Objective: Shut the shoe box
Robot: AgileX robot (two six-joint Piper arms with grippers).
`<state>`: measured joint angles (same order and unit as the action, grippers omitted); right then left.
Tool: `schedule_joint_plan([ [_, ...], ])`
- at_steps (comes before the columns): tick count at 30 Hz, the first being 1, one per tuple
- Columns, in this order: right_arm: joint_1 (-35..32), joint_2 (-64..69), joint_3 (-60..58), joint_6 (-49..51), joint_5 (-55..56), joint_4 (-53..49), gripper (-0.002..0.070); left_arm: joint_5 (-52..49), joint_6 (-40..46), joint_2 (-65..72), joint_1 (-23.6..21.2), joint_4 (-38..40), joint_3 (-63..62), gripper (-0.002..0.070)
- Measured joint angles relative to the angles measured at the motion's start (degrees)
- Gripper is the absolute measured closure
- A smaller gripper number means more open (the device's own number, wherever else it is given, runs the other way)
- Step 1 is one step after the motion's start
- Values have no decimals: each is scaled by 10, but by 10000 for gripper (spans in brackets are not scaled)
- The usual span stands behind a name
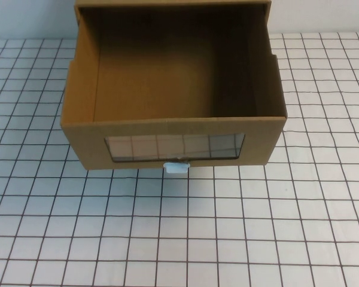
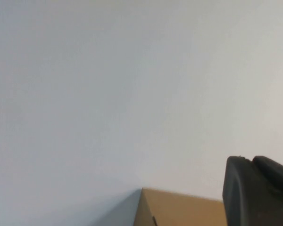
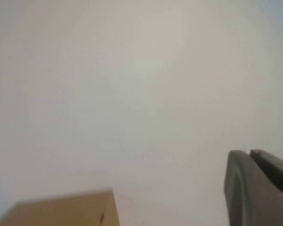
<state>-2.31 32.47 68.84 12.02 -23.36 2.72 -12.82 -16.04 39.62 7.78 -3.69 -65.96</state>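
Note:
The shoe box [image 1: 84, 95] is brown cardboard and stands at the far middle of the table. Its drawer is pulled out toward me and looks empty inside. The front has a clear window [image 1: 175, 146] with a small white pull tab [image 1: 176, 167] below it. Neither gripper shows in the high view. My left gripper [image 2: 249, 159] is shut and empty, raised and facing the wall, with a corner of the box [image 2: 179, 209] below it. My right gripper [image 3: 249, 152] is also shut and empty, with a box corner [image 3: 66, 209] in its view.
The table [image 1: 227, 227] is white with a black grid and lies open in front of and beside the box. A plain pale wall [image 1: 323, 15] stands behind the box.

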Motion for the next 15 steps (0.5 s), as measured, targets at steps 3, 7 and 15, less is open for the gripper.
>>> schedule_joint_plan([
  [3, 0, 56, 23, 0, -110, 8, 690, -40, 0, 44, 0, -6, -21, 680],
  [7, 0, 101, 23, -3, -173, 7, 690, -40, -5, 80, 0, 4, -22, 680],
  [15, 13, 143, 25, -20, -227, 75, 690, -97, -3, 185, 0, 50, -58, 680],
])
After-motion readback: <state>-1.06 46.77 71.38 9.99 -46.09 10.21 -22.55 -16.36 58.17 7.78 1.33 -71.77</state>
